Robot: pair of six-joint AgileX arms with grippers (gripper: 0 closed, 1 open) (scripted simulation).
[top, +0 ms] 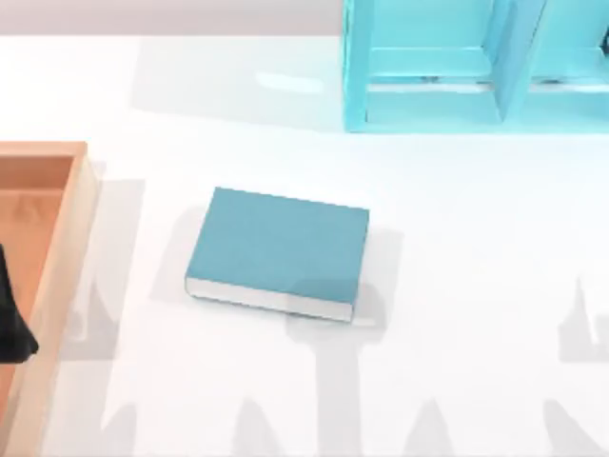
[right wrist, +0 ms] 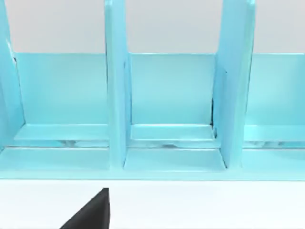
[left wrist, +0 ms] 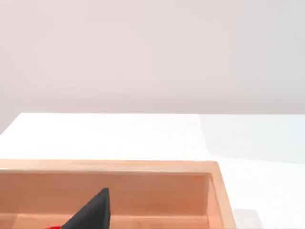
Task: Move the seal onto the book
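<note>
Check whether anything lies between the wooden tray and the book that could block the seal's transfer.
Only the tray's own wall stands in the way, to be lifted over. The table between it and the book is bare. The left claw is over the tray; a red sliver beside it may be the seal.

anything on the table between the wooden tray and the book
No. In the top view, the stretch between the wooden tray and the book is bare white table.
</note>
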